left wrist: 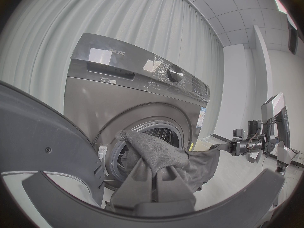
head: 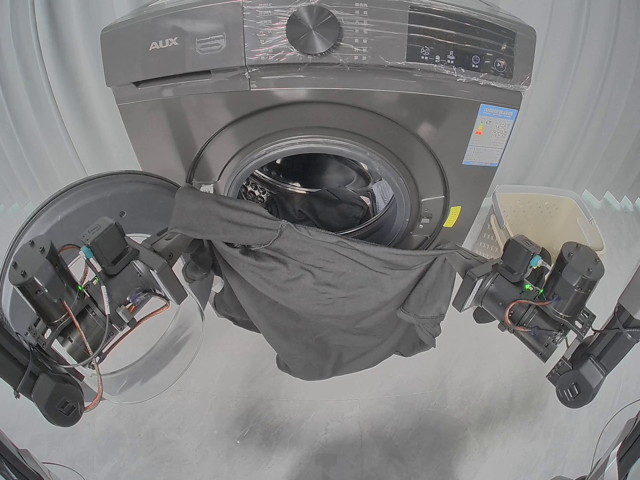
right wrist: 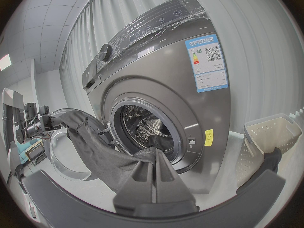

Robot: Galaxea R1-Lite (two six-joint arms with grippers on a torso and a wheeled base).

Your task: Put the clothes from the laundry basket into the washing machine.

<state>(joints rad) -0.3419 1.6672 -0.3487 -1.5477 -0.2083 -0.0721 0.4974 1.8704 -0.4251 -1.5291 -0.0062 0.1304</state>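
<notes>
Dark grey T-shirt (head: 327,295) held spread before the open washing machine (head: 200,121); left hand (head: 175,240) and right hand (head: 467,256) each clamped on an opposite edge; cloth judged soft, light and limp, best gripped at bunched edges.

Far side: pale grey pleated curtain (head: 53,88), full height, running left to right. Floor (head: 347,428) smooth and light grey, faintly glossy, with soft shadows on the near part. Ceiling (left wrist: 240,13) of square white tiles, one lit recessed light panel (right wrist: 5,62). Plain white wall (left wrist: 236,89) where the curtain ends at right.
</notes>
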